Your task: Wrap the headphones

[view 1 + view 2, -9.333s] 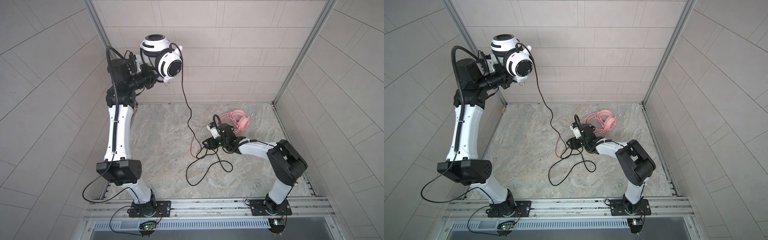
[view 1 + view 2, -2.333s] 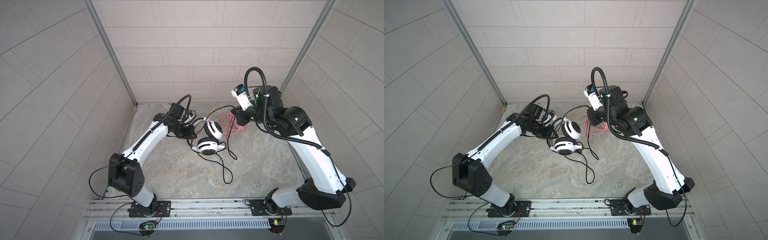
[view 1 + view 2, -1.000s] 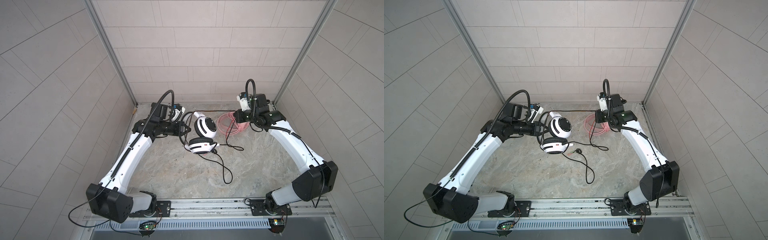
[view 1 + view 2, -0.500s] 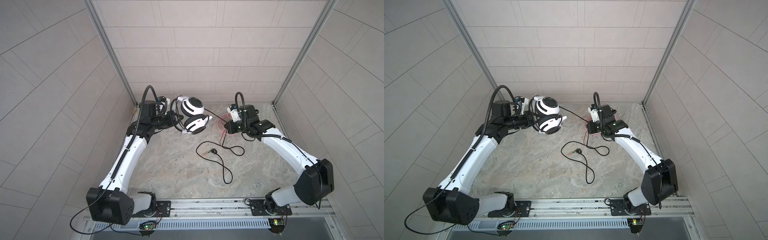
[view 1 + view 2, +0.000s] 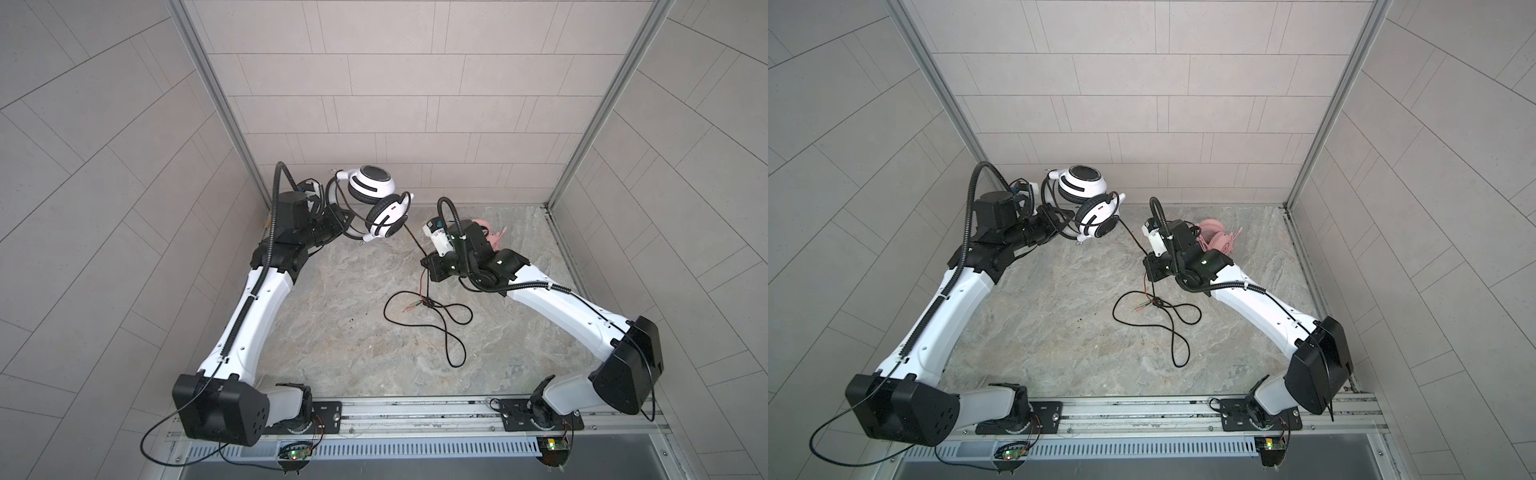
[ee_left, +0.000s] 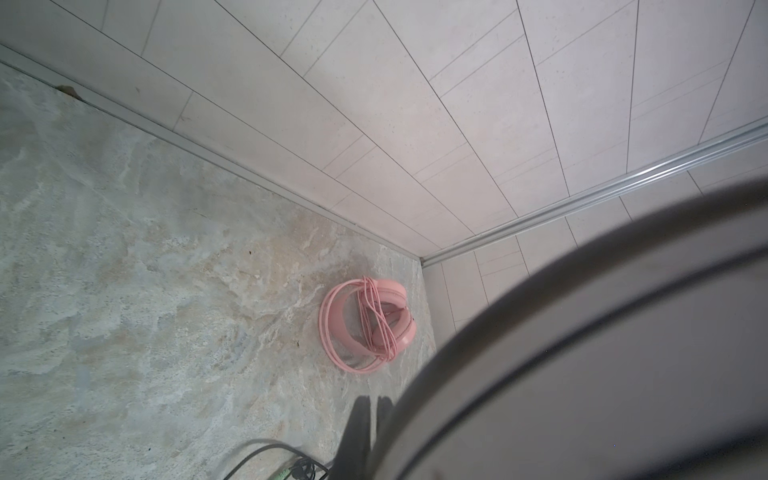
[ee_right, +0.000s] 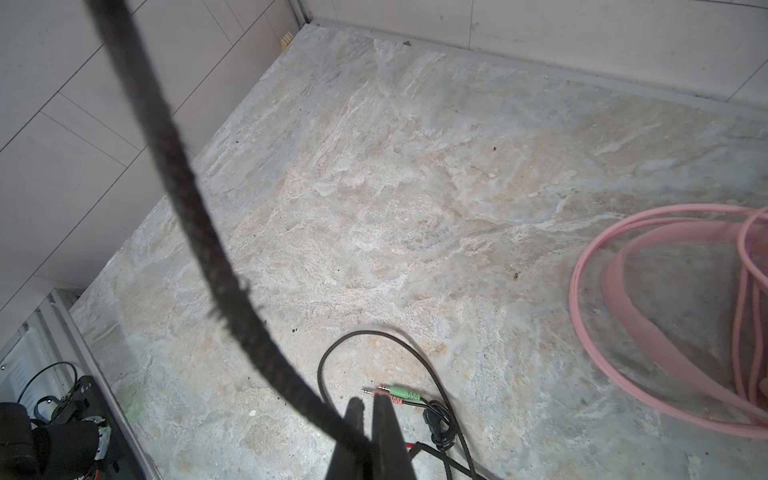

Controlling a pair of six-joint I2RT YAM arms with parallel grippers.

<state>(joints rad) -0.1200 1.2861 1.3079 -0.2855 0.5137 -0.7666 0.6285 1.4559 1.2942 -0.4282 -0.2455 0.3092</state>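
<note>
Both top views: left pincer (image 5: 337, 219) clamps the headphones (image 5: 371, 189) — earcups (image 5: 386, 216) toward right pincer (image 5: 424, 261), pinching the cable (image 5: 414, 238).

White links (image 5: 257, 316), black joints (image 5: 291, 208), boxy black elbows (image 5: 216, 409), ribbed black conduits (image 5: 275, 195), white wrist cameras (image 5: 438, 239), black base plates (image 5: 536, 415).

White-and-black headset (image 5: 374, 203): up off the floor near the back wall, left of centre, ear cups close together, one above the other. Thin black cable (image 7: 199, 232): slanting down from the lower cup towards mid-floor, then loose loops on the floor, green and pink plugs (image 7: 401, 392) among them. Pink headset (image 6: 365, 324): on the floor by the far right corner, pink cable wound around it.
</note>
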